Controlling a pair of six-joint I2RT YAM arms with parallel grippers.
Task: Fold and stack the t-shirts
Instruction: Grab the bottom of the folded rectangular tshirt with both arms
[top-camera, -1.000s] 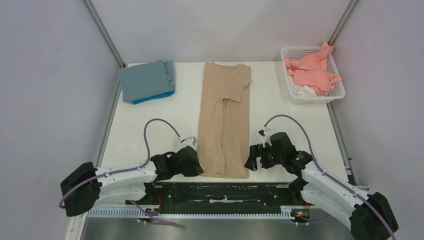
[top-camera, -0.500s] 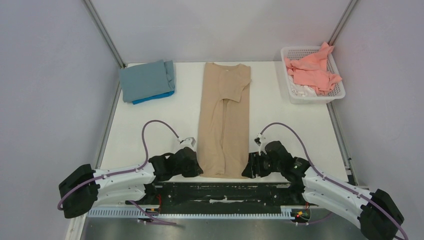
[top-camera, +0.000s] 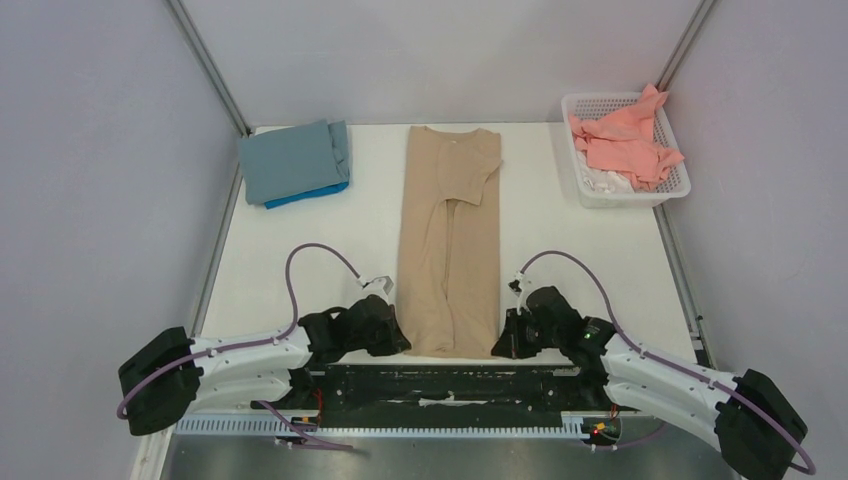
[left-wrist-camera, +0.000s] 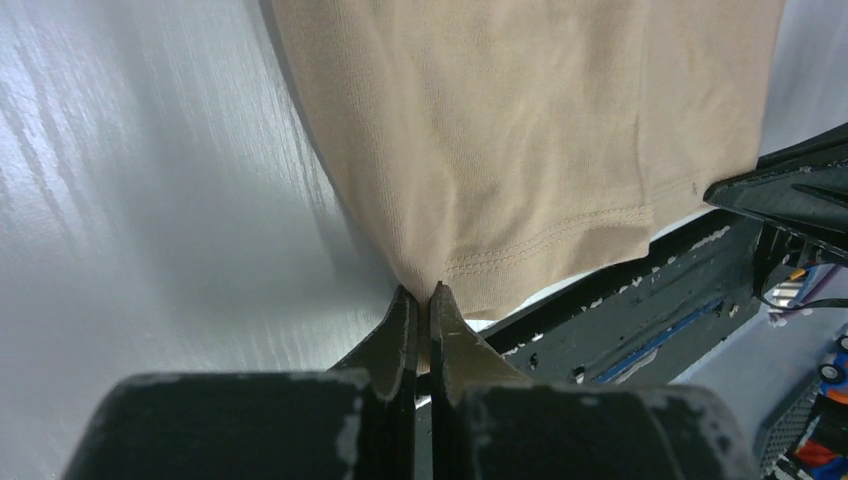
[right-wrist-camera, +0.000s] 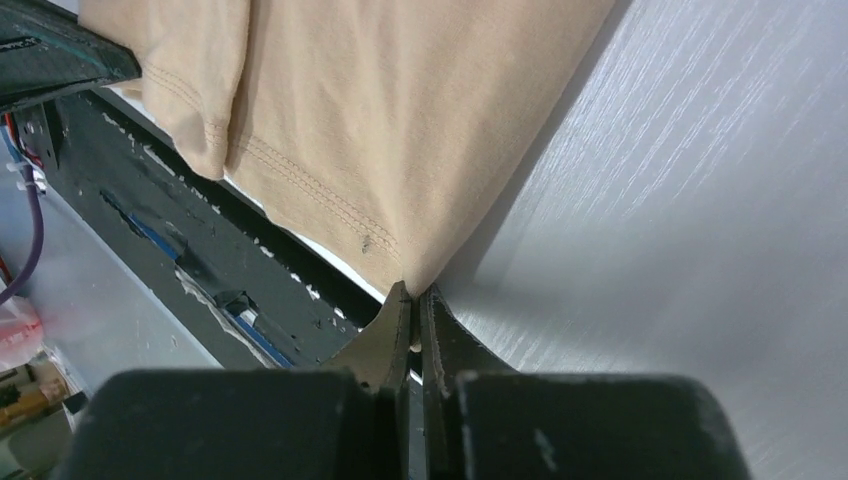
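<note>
The beige-tan t-shirt (top-camera: 448, 240) down the middle of the white table (top-camera: 300, 250) is plain, its hem carrying two rows of matching stitching. At the far left corner a dusty grey-blue t-shirt (top-camera: 290, 160) lies over a bright blue t-shirt (top-camera: 318, 193). At the far right corner a salmon pink t-shirt (top-camera: 625, 140) fills a white lattice basket (top-camera: 574, 150). The left gripper (left-wrist-camera: 420, 300) and right gripper (right-wrist-camera: 413, 297) are black, the cables (top-camera: 289, 285) purple

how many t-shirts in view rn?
4. The beige t-shirt laid mid-table; grey-blue t-shirt folded on the bright blue t-shirt far left; pink t-shirt in the basket. A white cloth under it may be another.
</note>
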